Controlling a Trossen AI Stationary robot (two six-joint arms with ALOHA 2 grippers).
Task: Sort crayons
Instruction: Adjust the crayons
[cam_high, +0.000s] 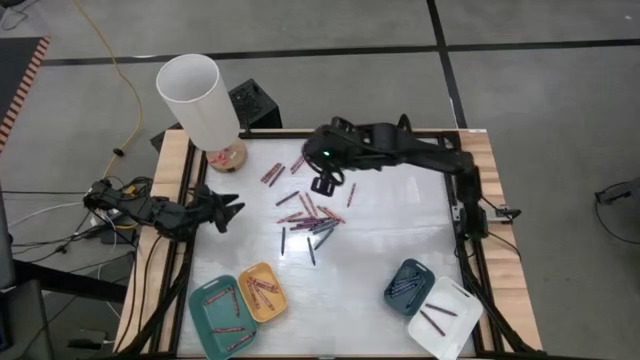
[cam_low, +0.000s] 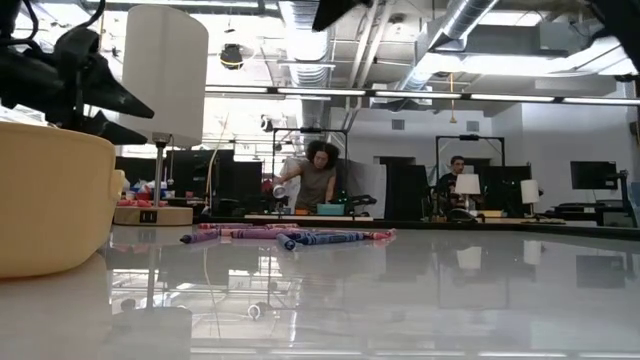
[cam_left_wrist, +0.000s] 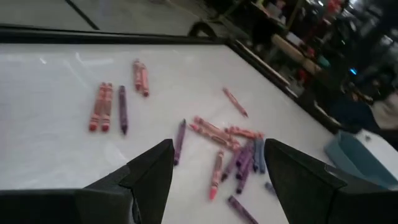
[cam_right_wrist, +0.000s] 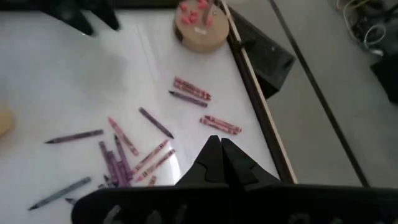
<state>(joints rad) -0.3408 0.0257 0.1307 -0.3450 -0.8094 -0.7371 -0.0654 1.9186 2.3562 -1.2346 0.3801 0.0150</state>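
Loose crayons (cam_high: 305, 215), red, pink, purple and blue, lie flat on the white table top, most in a pile at its middle; a few (cam_high: 272, 174) lie farther back. The pile also shows in the left wrist view (cam_left_wrist: 230, 146) and in the right wrist view (cam_right_wrist: 124, 155). My right gripper (cam_high: 322, 185) hangs shut and empty above the table, just beyond the pile; its fingers (cam_right_wrist: 219, 155) are pressed together. My left gripper (cam_high: 228, 210) stands open at the table's left side, pointing at the pile, with nothing between its fingers (cam_left_wrist: 155, 174).
A teal tray (cam_high: 205, 318) and a yellow tray (cam_high: 275, 300) with crayons stand near the front left. A dark-blue tray (cam_high: 395, 290) and a white tray (cam_high: 455, 330) stand front right. A lamp with a white shade (cam_high: 195, 95) and a wooden foot (cam_high: 228, 155) stands far left.
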